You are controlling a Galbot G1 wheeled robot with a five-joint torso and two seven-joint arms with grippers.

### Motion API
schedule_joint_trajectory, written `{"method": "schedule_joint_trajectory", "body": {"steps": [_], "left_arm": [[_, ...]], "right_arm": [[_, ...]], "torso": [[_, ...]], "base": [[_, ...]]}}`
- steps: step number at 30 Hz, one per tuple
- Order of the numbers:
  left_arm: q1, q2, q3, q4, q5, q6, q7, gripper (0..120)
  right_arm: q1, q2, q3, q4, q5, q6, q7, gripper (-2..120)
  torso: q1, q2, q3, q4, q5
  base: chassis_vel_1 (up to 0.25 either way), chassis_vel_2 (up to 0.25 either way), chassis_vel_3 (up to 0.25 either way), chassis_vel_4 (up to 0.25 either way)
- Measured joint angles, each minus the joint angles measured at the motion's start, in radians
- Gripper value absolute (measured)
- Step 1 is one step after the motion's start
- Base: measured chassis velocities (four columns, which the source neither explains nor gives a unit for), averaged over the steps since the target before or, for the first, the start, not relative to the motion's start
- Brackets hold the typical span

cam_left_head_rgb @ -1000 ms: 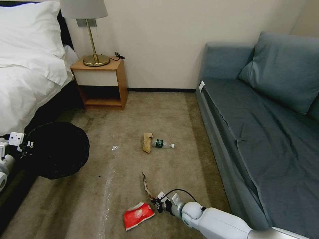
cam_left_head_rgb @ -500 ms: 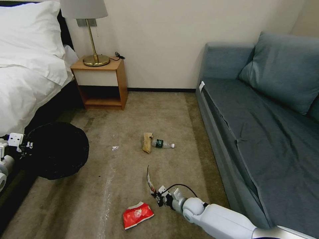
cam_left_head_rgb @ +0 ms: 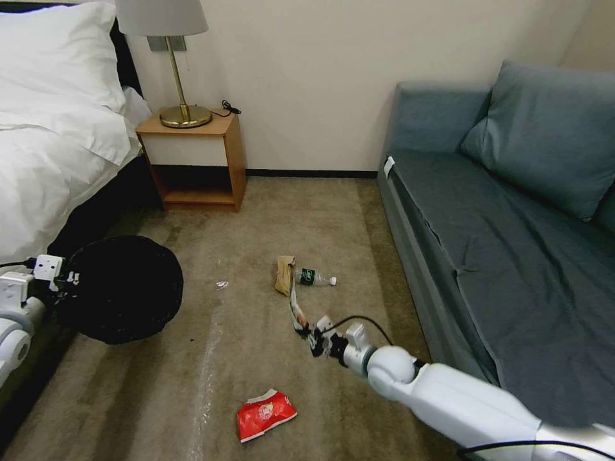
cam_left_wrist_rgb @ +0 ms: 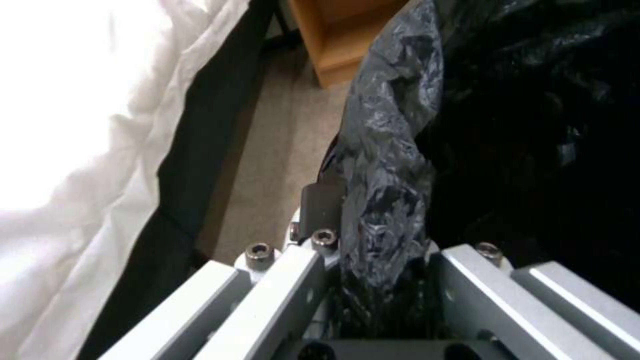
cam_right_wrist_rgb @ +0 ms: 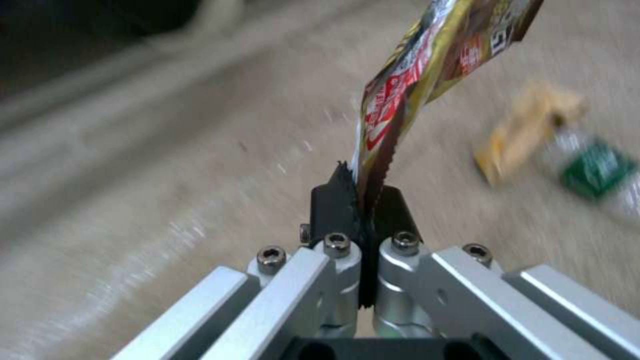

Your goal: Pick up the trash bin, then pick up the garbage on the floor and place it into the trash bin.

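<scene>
On the open carpet (cam_left_head_rgb: 256, 211) between the bed (cam_left_head_rgb: 45, 160) on the left and the blue-grey sofa (cam_left_head_rgb: 500, 211) on the right, the right pincer (cam_left_head_rgb: 312, 337) is raised off the floor with its jaws closed tight on one end of the yellow-brown snack wrapper (cam_left_head_rgb: 296, 307), which stands up from the grip and, in the head view, reaches toward the tan paper wrapper (cam_left_head_rgb: 284, 274). In the right wrist view the black pads (cam_right_wrist_rgb: 333, 200) pinch the wrapper's edge and the foil rises clear of the carpet. The tan paper wrapper and the clear green-labelled bottle (cam_left_head_rgb: 314, 278) lie touching each other in the middle of the carpet, well apart from the sofa's front edge. The red snack bag (cam_left_head_rgb: 266, 414) lies flat nearer the robot, with bare carpet all round it. At the left, beside the dark bed base, the left pincer (cam_left_head_rgb: 66, 280) is clamped on the black liner at the rim of the trash bin (cam_left_head_rgb: 122, 288); the left wrist view shows crumpled liner (cam_left_wrist_rgb: 383, 200) squeezed between its fingers. A wooden nightstand (cam_left_head_rgb: 195, 157) with a brass lamp (cam_left_head_rgb: 173, 64) stands against the pale wall (cam_left_head_rgb: 320, 77), leaving a free strip of floor before it.
</scene>
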Motion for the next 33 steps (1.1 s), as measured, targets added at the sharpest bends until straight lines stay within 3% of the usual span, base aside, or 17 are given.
{"method": "schedule_joint_trajectory", "body": {"steps": [2,5,12,14,18,20,23,28,33], "left_arm": [[-0.024,-0.008,0.023,0.0,0.001,0.003,0.0,1],[-0.043,-0.016,0.043,0.005,-0.001,0.003,0.002,1],[-0.061,-0.043,0.067,0.007,-0.006,0.003,0.006,1],[-0.06,-0.057,0.067,0.002,-0.01,0.001,0.008,1],[-0.059,-0.066,0.065,0.0,-0.023,-0.004,0.012,1],[-0.067,-0.073,0.064,0.008,-0.03,-0.02,0.022,1],[-0.074,-0.076,0.066,0.015,-0.034,-0.03,0.033,1],[-0.085,-0.092,0.062,0.037,-0.039,-0.048,0.044,1],[-0.082,-0.103,0.059,0.036,-0.038,-0.052,0.052,1]], "right_arm": [[0.035,-0.034,-0.013,0.11,0.047,-0.024,0.008,0],[0.07,-0.047,-0.03,0.169,0.075,-0.034,0.01,0],[0.192,-0.021,-0.106,0.23,0.148,-0.041,0.008,0],[0.296,0.029,-0.166,0.225,0.188,-0.038,-0.007,0],[0.365,0.077,-0.216,0.211,0.225,-0.034,-0.018,0],[0.416,0.138,-0.248,0.201,0.262,-0.036,-0.026,0],[0.435,0.17,-0.261,0.2,0.285,-0.041,-0.029,0],[0.477,0.286,-0.323,0.159,0.31,-0.044,-0.04,0],[0.484,0.34,-0.355,0.111,0.313,-0.042,-0.049,0]], "torso": [[0.0,0.0,0.0,0.0,-0.0002],[0.0,0.0,0.0,-0.0001,0.0],[0.0,0.0,0.0,-0.0001,-0.0001],[0.0,0.0,0.0,0.0004,-0.0002],[0.0,0.0,0.0,0.0005,-0.0005],[0.0,0.0,0.0,0.0002,-0.0003],[0.0,0.0,0.0,0.0002,-0.0003],[0.0,0.0,0.0,0.0003,-0.0004],[0.0,0.0,0.0,-0.0001,-0.0004]], "base": [[0.0,0.0,0.0,0.0],[0.0,0.0,0.0,0.0],[0.0,0.0,0.0,0.0],[0.0,0.0,0.0,0.0],[0.0,0.0,0.0,0.0],[0.0,0.0,0.0,0.0],[0.0,0.0,0.0,0.0],[0.0,0.0,0.0,0.0],[0.0,0.0,0.0,0.0]]}}
